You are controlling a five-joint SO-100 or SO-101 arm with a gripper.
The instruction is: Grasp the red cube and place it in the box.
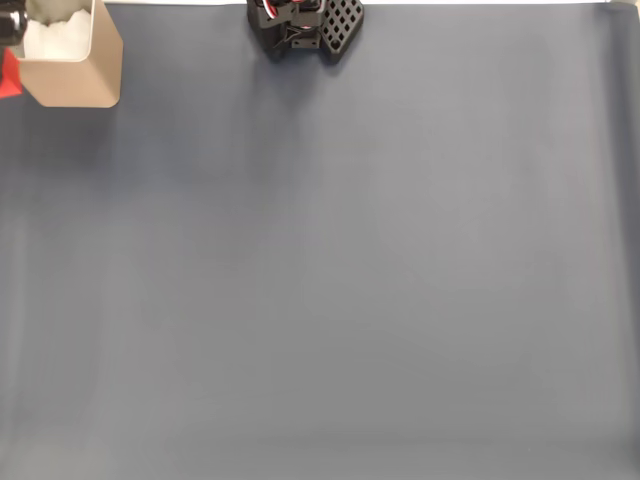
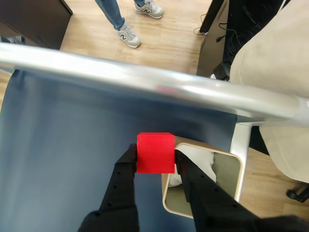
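Note:
In the wrist view my gripper point(image 2: 154, 155) is shut on the red cube point(image 2: 155, 152), which is pinched between two black fingers point(image 2: 126, 166). The cube hangs just left of the beige box point(image 2: 235, 164), near its rim, above the dark mat. In the fixed view the box point(image 1: 75, 75) stands at the top left corner. A sliver of the red cube point(image 1: 7, 76) shows at the left edge beside the box's wall, and a dark bit of the gripper point(image 1: 8, 25) sits above it.
Something white point(image 2: 195, 159) lies inside the box. A metal rail point(image 2: 145, 82) runs along the table's edge, with a person's shoes point(image 2: 129, 36) and a beige chair point(image 2: 275, 72) beyond. The arm's black base point(image 1: 305, 25) sits at the top of the grey-blue mat point(image 1: 340, 270).

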